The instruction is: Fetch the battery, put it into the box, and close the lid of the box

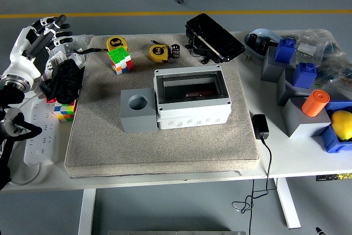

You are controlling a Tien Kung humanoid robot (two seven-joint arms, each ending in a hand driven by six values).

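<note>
A small black cylindrical battery (175,51) stands at the back of the grey mat (165,147), next to a yellow tape measure (158,53). The light grey box (191,111) sits in the middle of the mat. Its inside shows through the top, with a dark reddish thing (192,94) lying in it. I cannot tell whether a clear lid covers it. My left hand (43,36) is at the far left, raised over the table's edge, fingers spread and empty, far from the box and battery. My right arm is out of view.
A grey block with a round hole (137,110) touches the box's left side. A black case (214,37) lies behind the box. Two puzzle cubes (119,59), (64,110), a black bundle (65,80) and a power strip (41,144) are on the left. Bins with coloured parts (308,103) stand at the right.
</note>
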